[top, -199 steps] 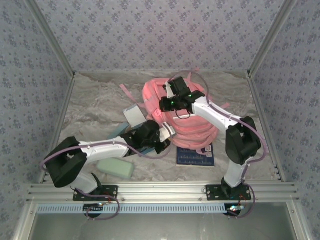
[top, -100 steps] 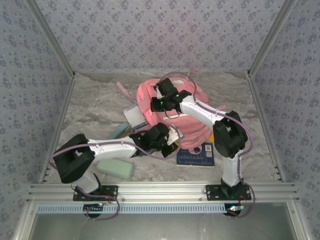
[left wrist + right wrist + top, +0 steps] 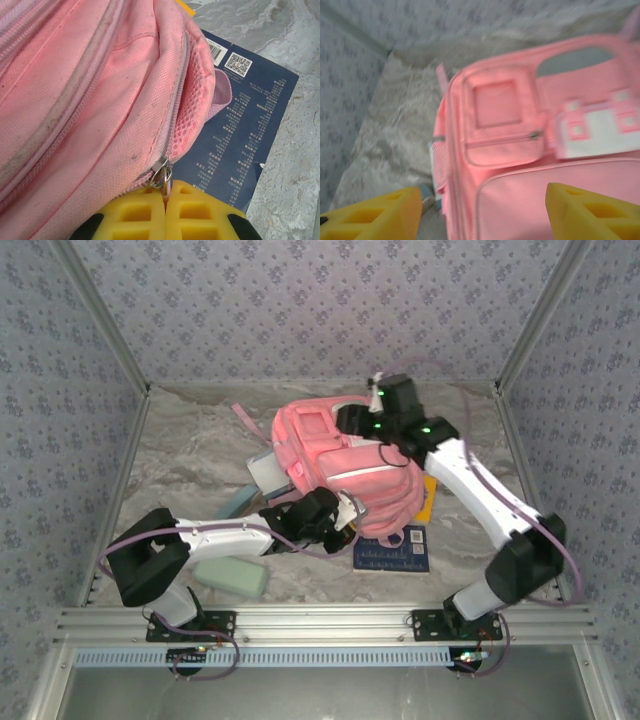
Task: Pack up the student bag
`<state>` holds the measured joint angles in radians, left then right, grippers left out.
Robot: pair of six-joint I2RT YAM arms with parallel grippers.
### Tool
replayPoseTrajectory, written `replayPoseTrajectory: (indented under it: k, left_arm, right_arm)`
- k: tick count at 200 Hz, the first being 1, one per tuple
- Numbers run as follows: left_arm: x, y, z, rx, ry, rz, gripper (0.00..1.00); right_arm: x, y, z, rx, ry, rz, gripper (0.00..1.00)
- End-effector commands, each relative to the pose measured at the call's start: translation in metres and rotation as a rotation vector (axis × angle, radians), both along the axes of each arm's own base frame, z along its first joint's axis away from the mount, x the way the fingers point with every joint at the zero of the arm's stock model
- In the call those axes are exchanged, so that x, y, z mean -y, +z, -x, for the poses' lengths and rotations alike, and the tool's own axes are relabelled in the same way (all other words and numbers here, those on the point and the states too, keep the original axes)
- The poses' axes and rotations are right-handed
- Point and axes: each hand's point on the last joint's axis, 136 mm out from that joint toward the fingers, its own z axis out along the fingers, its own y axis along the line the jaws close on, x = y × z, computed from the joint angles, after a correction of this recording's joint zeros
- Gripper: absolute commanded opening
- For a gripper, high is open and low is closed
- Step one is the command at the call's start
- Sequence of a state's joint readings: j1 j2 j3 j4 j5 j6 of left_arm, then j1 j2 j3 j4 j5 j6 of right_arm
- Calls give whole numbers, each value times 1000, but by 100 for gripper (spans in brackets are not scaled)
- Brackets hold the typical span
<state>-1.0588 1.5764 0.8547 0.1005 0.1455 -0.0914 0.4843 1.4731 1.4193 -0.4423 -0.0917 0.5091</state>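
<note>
The marble-patterned table (image 3: 190, 455) is walled on three sides by patterned panels. The student bag (image 3: 350, 465), pink with white trim, is laid front-up across the middle of the table, slightly nearer the far edge, and is by far the biggest item. In the right wrist view its front pockets and white panel (image 3: 520, 165) are seen from above.

A dark blue booklet (image 3: 392, 552) is laid flat towards the near edge, its far side tucked under the bag's near end; its printed back and codes (image 3: 245, 140) are seen beside the bag's mesh side pocket. A pale green case (image 3: 232, 576) is placed near the near-left corner. A white box (image 3: 267, 470) is set against the bag's left side.

The right gripper (image 3: 362, 420) is held over the bag's far end with its yellow fingers (image 3: 375, 215) spread wide and nothing between them. The left gripper (image 3: 165, 187) is pressed closed at the bag's near end, the zipper pull (image 3: 162, 176) pinched between its fingertips.
</note>
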Motion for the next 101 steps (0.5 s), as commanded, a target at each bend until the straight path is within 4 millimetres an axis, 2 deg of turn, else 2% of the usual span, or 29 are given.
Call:
replayPoseTrajectory:
  k: [1, 30, 33, 48, 70, 101]
  left_arm:
    - [8, 8, 19, -35, -79, 41, 9]
    - [10, 9, 28, -55, -142, 20, 25]
    - [10, 9, 28, -56, -146, 19, 26]
    - [9, 14, 31, -48, -163, 24, 31]
    - [6, 19, 33, -37, -177, 23, 39]
    - [3, 37, 44, -47, -217, 69, 51]
  right_arm:
    - [42, -22, 18, -72, -112, 43, 67]
    - [82, -18, 39, -46, -207, 32, 64]
    - [87, -30, 44, -71, -215, 43, 64]
    - [99, -34, 57, -82, -234, 40, 64]
    - [108, -32, 76, -67, -236, 46, 65]
    - [115, -24, 100, -10, -222, 28, 69]
